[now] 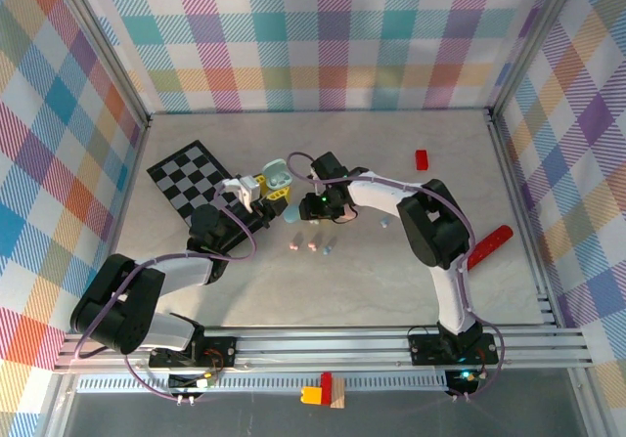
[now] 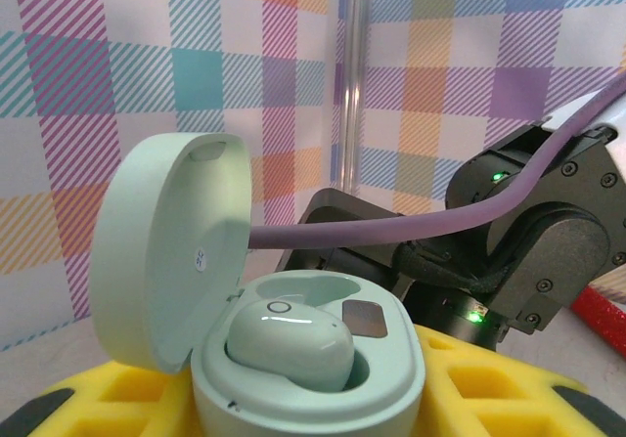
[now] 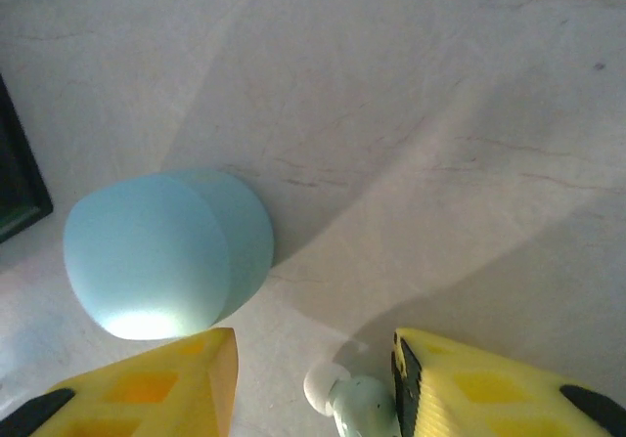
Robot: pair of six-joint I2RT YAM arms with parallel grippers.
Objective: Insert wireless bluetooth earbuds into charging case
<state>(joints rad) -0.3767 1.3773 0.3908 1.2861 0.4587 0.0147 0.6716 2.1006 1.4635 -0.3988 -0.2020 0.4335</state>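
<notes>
One earbud (image 2: 289, 344) sits in the open mint case (image 2: 166, 261), pinched tight by the left gripper (image 1: 272, 183), but the other earbud (image 3: 357, 405) leans on one finger (image 3: 469, 388) of the right gripper (image 3: 313, 383), and I cannot tell if it is held, so it could drop onto the table (image 3: 440, 114).

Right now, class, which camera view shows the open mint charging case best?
The left wrist view: the mint charging case sits close, lid raised, one earbud seated beside an empty socket. The top external view gives it as a tiny pale shape, detail lost.
</notes>
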